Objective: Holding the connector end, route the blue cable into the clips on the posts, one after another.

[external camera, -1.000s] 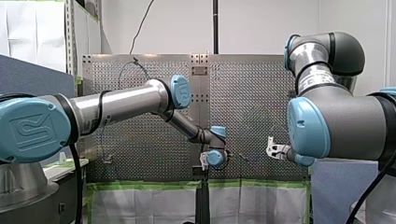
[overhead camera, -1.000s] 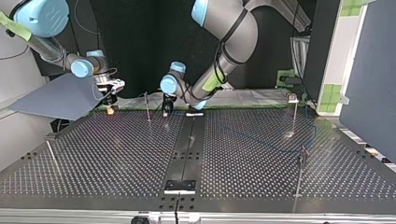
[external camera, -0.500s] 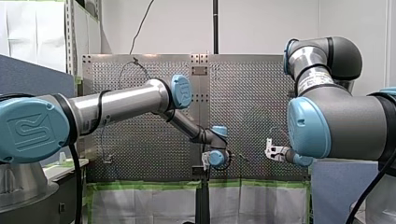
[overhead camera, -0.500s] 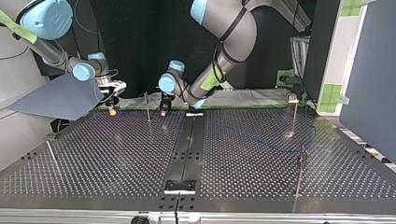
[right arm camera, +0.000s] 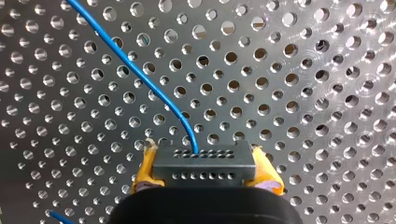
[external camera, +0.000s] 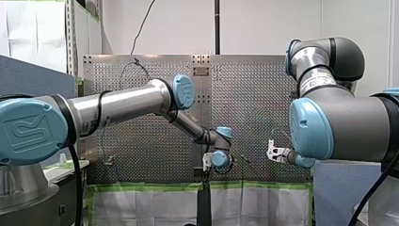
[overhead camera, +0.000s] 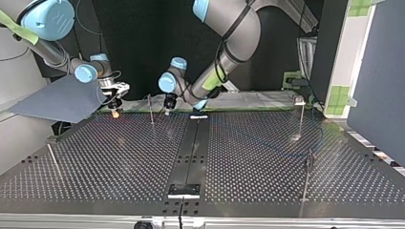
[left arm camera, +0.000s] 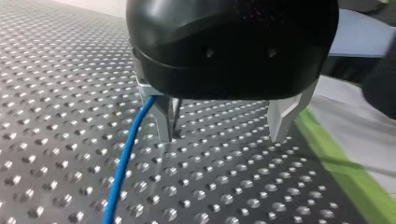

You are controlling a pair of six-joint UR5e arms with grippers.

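In the right wrist view my right gripper (right arm camera: 203, 154) has its yellow pads shut on a grey connector block (right arm camera: 205, 169). The blue cable (right arm camera: 140, 77) leaves that block over the perforated plate. My left gripper (left arm camera: 224, 137) is open just above the table, its metal fingers (left arm camera: 166, 122) wide apart with nothing between them. The blue cable (left arm camera: 123, 170) runs along the outer side of one finger. In the top view my left gripper (overhead camera: 168, 106) hangs beside a thin post (overhead camera: 150, 109), and my right gripper (overhead camera: 113, 102) is further to that view's left.
More thin posts stand at the top view's right (overhead camera: 302, 117), front right (overhead camera: 307, 177) and front left (overhead camera: 52, 160). A grey sheet (overhead camera: 57, 98) lies under my right arm. Green tape (left arm camera: 348, 170) marks the table edge close to my left gripper.
My left gripper's fingers have opened and let go of the cable. Its wrist has shifted slightly towards the top view's left. My right gripper has barely moved.
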